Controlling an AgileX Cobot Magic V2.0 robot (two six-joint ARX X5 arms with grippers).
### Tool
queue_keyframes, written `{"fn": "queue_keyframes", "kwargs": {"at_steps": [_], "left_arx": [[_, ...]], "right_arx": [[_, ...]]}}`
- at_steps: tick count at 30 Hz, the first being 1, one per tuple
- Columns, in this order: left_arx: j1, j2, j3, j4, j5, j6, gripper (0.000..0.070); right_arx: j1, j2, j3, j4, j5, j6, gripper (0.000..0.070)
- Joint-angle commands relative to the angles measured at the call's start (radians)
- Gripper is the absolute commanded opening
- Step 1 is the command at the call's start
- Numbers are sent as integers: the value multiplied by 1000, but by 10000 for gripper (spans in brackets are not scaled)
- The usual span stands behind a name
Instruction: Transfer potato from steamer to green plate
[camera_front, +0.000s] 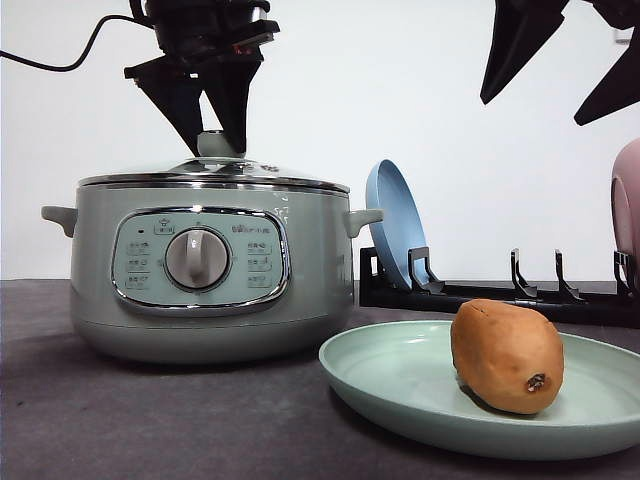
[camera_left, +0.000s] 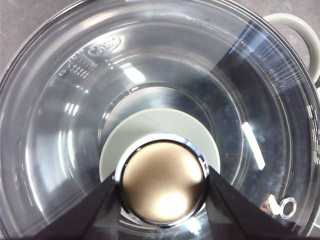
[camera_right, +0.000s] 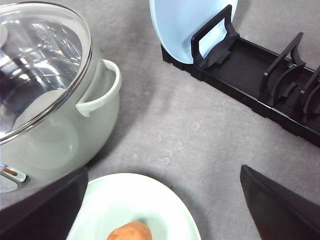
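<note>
Your potato (camera_front: 507, 355) sits on the green plate (camera_front: 400, 380), right of the steamer (camera_front: 205, 270) and in front of the black rack (camera_front: 500, 295) holding the blue plate (camera_front: 395, 225). Glass lid (camera_left: 75, 125) is on the steamer. Your left gripper (camera_front: 213, 125) is down at the lid knob (camera_left: 162, 182), a finger on each side; looks like contact, hard to confirm. Your right gripper (camera_front: 560, 60) hangs high above the plate, spread wide, holding nothing.
</note>
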Motion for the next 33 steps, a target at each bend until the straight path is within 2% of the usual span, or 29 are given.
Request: {"fn": "queue_keyframes", "kwargs": {"at_steps": [1, 3, 7, 9, 20, 26, 33], "left_arx": [[-7, 56, 22, 15, 14, 0, 14], [-7, 56, 22, 12, 16, -1, 112], [-6, 44, 23, 12, 16, -3, 411], [-6, 30, 23, 12, 16, -3, 480], [-6, -130, 28, 18, 16, -8, 485], [-7, -232, 28, -36, 18, -8, 473], [-7, -328, 28, -124, 69, -8, 473]], "right_arx": [[4, 5, 17, 6, 0, -8, 614], [4, 5, 17, 6, 0, -9, 614], [4, 5, 17, 6, -1, -10, 614], [4, 5, 17, 6, -2, -13, 614], [4, 5, 17, 4, -43, -20, 614], [4, 5, 17, -22, -124, -20, 614], [4, 5, 17, -80, -272, -19, 614]]}}
